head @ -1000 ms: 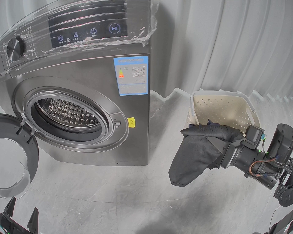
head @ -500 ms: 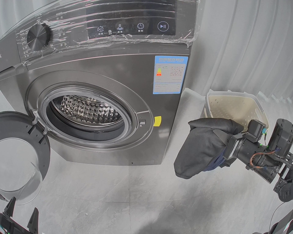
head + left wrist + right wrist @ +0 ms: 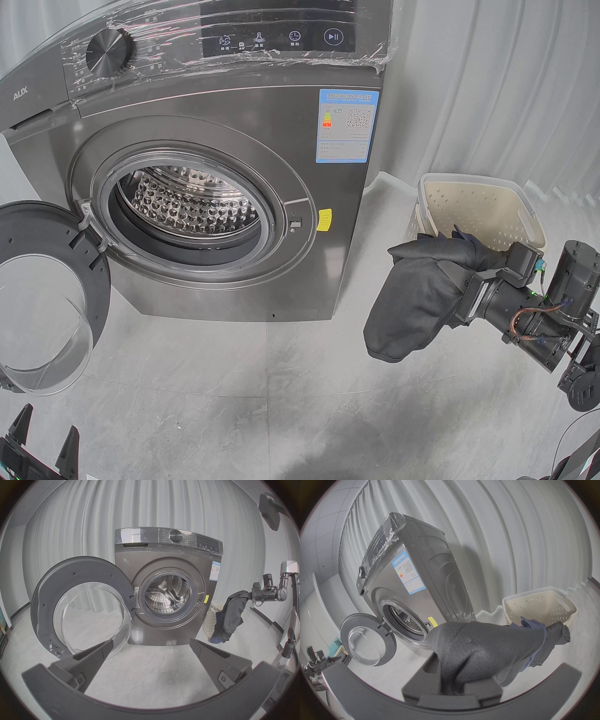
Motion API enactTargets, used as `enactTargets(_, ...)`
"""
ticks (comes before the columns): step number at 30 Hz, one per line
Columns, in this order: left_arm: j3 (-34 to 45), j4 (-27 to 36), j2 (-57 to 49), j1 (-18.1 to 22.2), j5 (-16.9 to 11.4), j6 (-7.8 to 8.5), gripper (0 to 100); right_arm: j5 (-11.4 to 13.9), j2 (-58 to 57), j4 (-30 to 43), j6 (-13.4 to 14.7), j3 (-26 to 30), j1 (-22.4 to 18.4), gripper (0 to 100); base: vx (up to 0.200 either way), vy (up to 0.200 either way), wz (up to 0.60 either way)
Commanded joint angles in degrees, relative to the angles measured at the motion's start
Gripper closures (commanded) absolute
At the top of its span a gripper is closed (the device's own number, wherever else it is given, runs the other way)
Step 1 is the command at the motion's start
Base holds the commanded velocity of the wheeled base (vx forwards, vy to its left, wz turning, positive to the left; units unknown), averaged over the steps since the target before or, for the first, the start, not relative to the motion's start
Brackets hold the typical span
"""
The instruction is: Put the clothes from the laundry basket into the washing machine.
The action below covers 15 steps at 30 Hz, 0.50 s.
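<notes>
Head view: right gripper (image 3: 452,683) holds dark clothes (image 3: 409,300) by the basket (image 3: 476,181), washing machine (image 3: 340,219) looks empty, left gripper (image 3: 150,644) open

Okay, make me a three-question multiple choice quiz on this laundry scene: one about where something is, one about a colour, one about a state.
1. Relative to the washing machine, where does the laundry basket stand?
A) on top of it
B) on the floor to its right, from the robot's side
C) in front of its opening

2. What colour is the garment in the right claw?
A) white
B) red
C) dark grey

3. What state is the machine's door in?
A) swung open
B) shut
C) taken off

Answers:
1 B, the head view shows it on the floor past the machine's right corner.
2 C, dark grey cloth hangs from the claw.
3 A, the door hangs out on its hinge and the drum shows.
</notes>
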Motion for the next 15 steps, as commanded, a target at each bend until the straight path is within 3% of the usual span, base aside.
enactTargets(1, 0.8, 0.0, -0.7, 0.0, 0.0, -0.02, 0, -0.1, 0.1, -0.1, 0.0, -0.2, 0.0, 100, 0.0, 0.2, 0.0)
enactTargets(15, 0.8, 0.0, -0.7, 0.0, 0.0, -0.02, 0, -0.1, 0.1, -0.1, 0.2, -0.6, -0.2, 100, 0.0, 0.2, 0.0)
